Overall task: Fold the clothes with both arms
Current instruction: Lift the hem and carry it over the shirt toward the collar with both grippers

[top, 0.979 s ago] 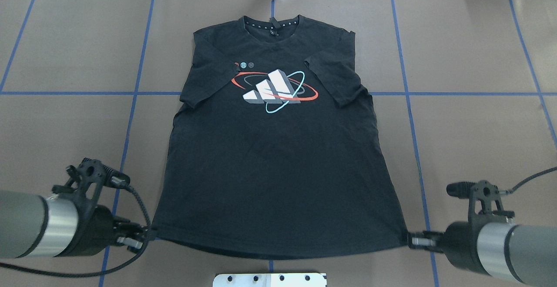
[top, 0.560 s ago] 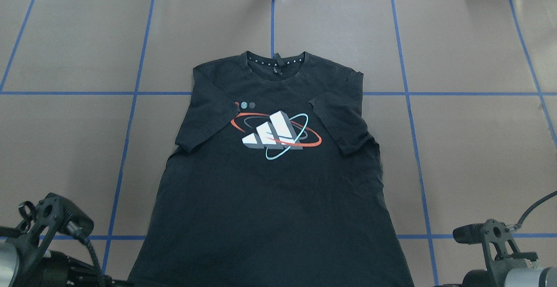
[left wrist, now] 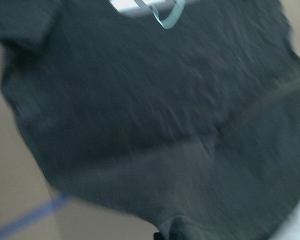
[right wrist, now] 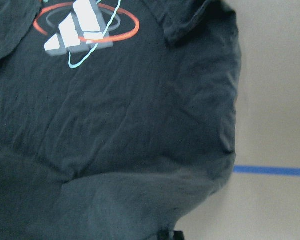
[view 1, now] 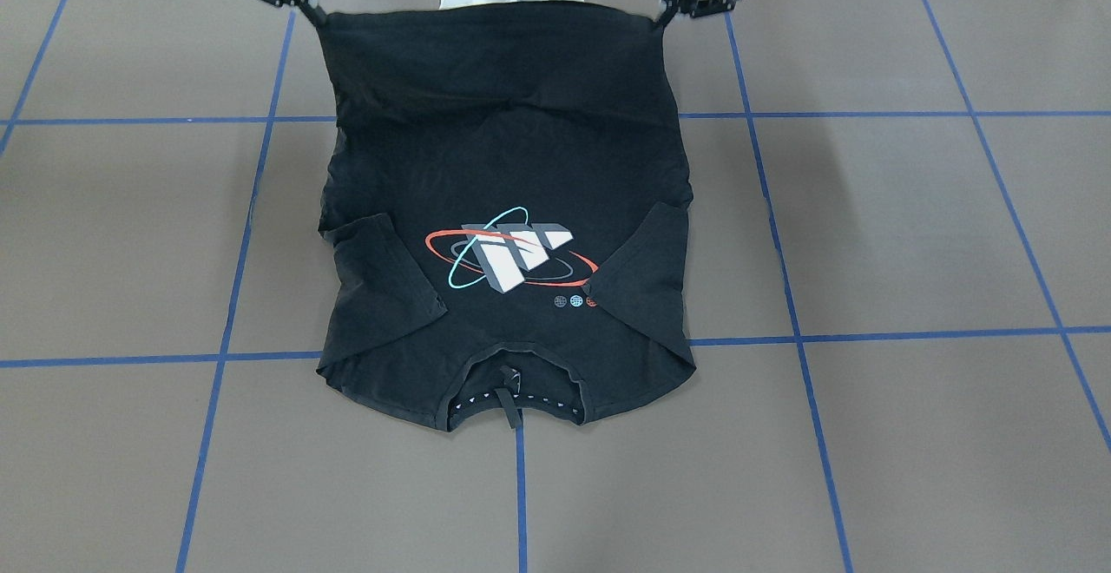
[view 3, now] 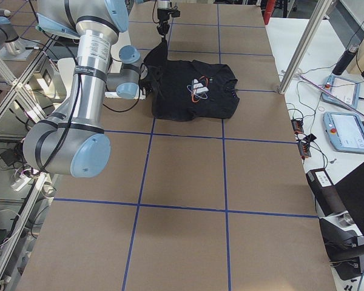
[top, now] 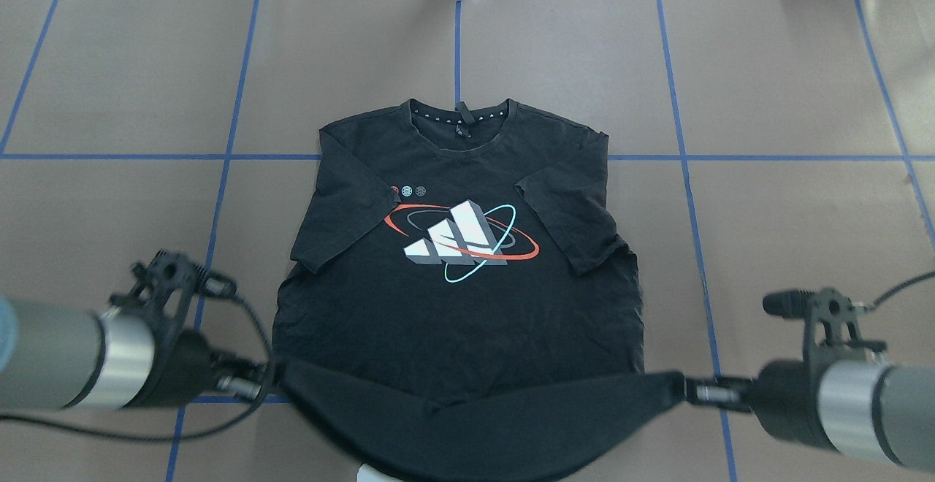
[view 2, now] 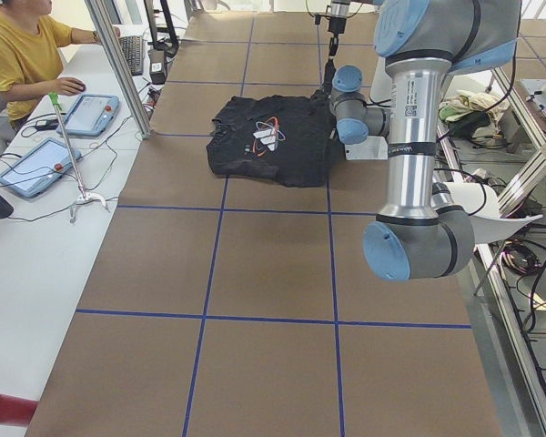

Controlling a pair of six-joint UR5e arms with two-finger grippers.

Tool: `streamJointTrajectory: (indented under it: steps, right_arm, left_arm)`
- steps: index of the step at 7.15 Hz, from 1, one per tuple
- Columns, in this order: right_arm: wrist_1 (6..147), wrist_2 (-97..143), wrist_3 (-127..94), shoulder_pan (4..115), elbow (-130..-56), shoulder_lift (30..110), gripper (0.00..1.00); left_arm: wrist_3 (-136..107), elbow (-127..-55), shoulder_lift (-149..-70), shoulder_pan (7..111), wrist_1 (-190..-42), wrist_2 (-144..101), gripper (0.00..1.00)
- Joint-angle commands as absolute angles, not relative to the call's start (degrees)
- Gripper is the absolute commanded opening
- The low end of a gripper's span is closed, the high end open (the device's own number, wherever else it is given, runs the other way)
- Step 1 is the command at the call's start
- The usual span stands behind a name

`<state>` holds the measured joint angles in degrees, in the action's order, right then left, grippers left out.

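**Now the hem is up and the collar lies straight ahead**

Face up on the desk [top: 789, 234] lies the black T-shirt [top: 460, 299], its logo [top: 460, 242] showing and both sleeves folded in toward that logo. The hem [top: 482, 423] is raised off the desk on the robot's side of the logo and sags in a slack band. The left end effector [top: 259, 387] is clenched on one hem corner and the right end effector [top: 690, 393] on the other. The front-facing view shows the same pinch at each corner. The collar [top: 458, 120] rests flat on the far side of the logo.

The shirt's long axis runs from hem through logo to collar, straight away from the robot. Both end effectors stand level with each other, one to each side of the logo, and neither is nearer. I judge that the coming fold calls for carrying the hem forward over the logo toward the collar. Both arms would have to keep pace, or the fold line will skew.
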<state>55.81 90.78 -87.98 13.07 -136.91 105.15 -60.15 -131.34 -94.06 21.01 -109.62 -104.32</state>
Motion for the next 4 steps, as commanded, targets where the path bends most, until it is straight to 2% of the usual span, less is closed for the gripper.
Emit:
streamJointTrajectory:
  steps: [1, 4]
  right_arm:
    - [55.9, 90.7, -88.0, 24.4, -123.6, 93.3, 0.00]
    - [56.8, 90.7, -88.0, 32.5, -122.8, 89.1, 0.00]
  left_arm:
    - [-59.9, -120.9, -102.3, 27.1, -109.8, -96.2, 0.00]
    - [-60.0, -120.4, -104.8, 34.5, -109.9, -96.1, 0.00]
